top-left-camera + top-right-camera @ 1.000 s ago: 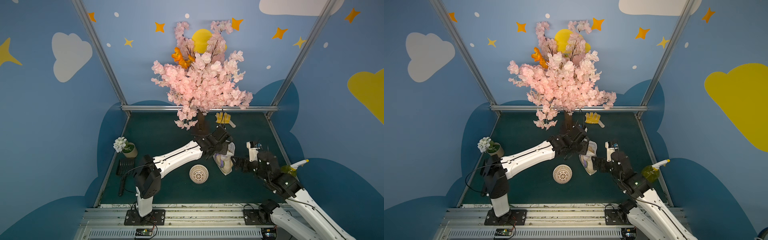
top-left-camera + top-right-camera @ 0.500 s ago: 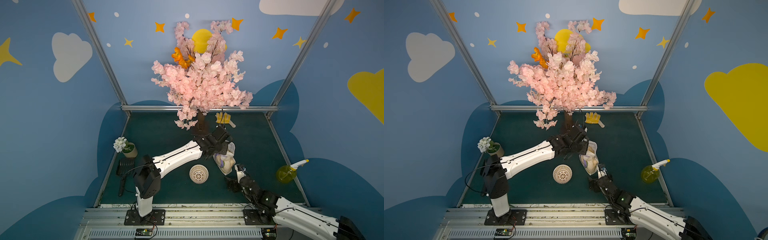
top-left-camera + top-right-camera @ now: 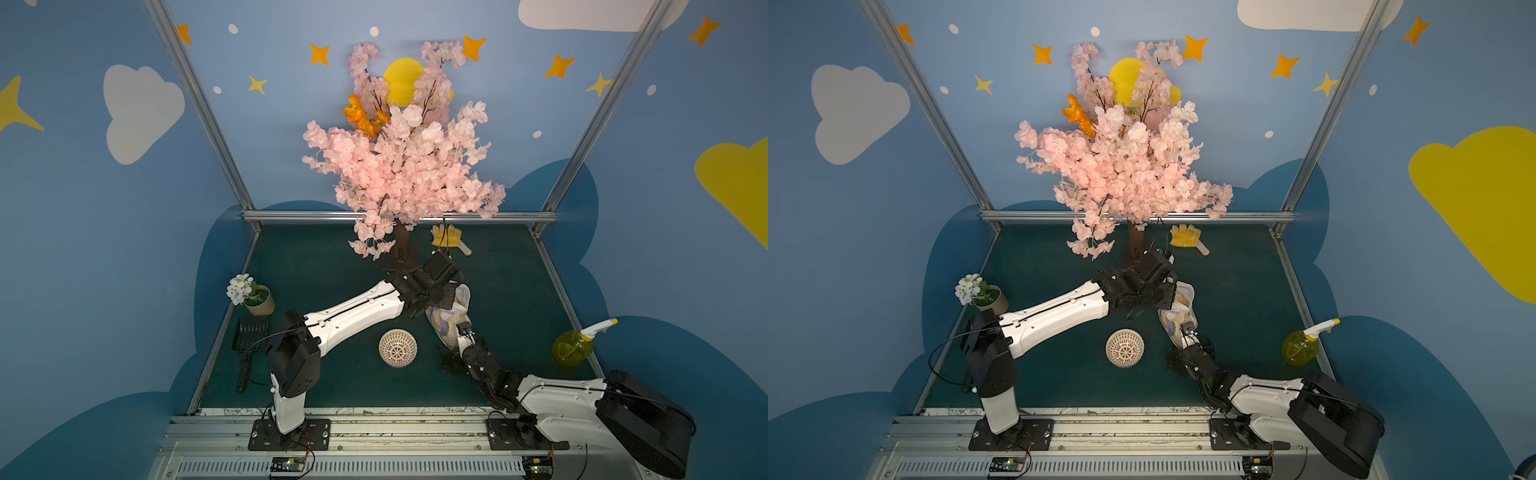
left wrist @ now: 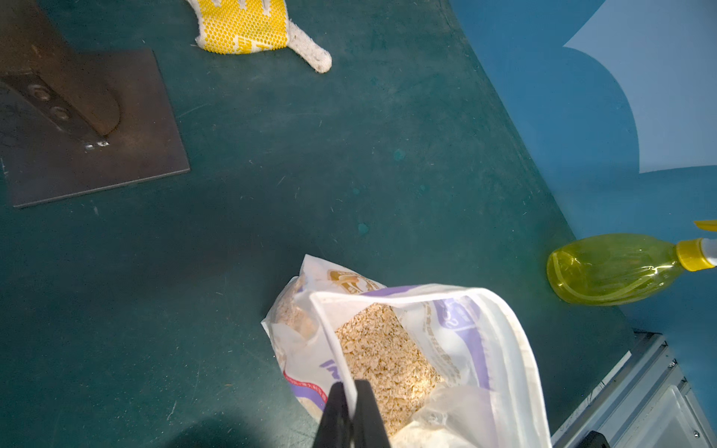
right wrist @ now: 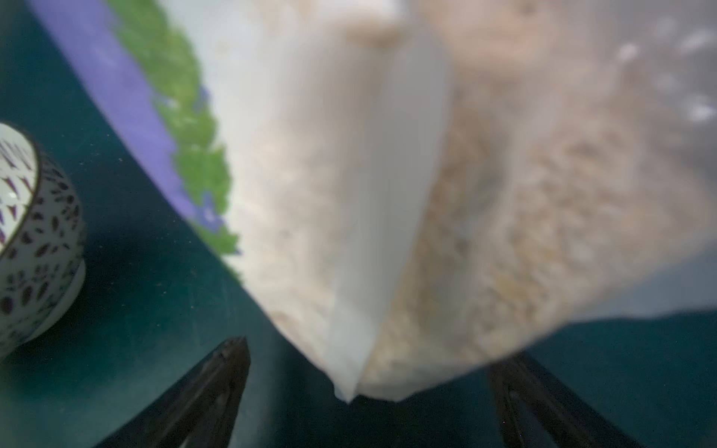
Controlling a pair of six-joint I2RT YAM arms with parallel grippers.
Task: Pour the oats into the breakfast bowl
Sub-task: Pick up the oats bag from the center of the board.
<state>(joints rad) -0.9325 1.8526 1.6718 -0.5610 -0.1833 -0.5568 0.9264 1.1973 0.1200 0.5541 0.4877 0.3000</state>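
The oats (image 4: 382,355) are pale, dry flakes heaped inside a soft bag of clear and white film with purple print and a thin red strip. The bag hangs just to the right of the breakfast bowl (image 3: 397,348) and a little farther back from it, apart from it, mouth up. The bowl is round and cream-white, its wall patterned with small dark spots, and it sits upright on the dull green counter (image 3: 328,270).

The left wrist view alone lets us look into the open mouth. There the left gripper (image 4: 351,407) is pinched tight on the white rim of the bag. The right wrist view alone shows the bag's underside, a blurred, bulging corner with a folded white seam. The right gripper (image 5: 368,351) stands spread wide with one black finger (image 5: 217,372) on either side of that corner, neither clearly touching it. We cannot tell whether the bag's bottom meets the counter.

Far right of the bowl stands a translucent yellow spray bottle (image 3: 573,347). Behind the bowl rises a pink blossom tree (image 3: 403,166) on a flat rusty plate (image 4: 85,128), with a knitted yellow-dotted glove (image 4: 244,27) beyond. Left of the bowl are a small beige flower pot (image 3: 259,301) and a black brush (image 3: 248,338). The left arm's white forearm crosses above the counter behind the bowl.
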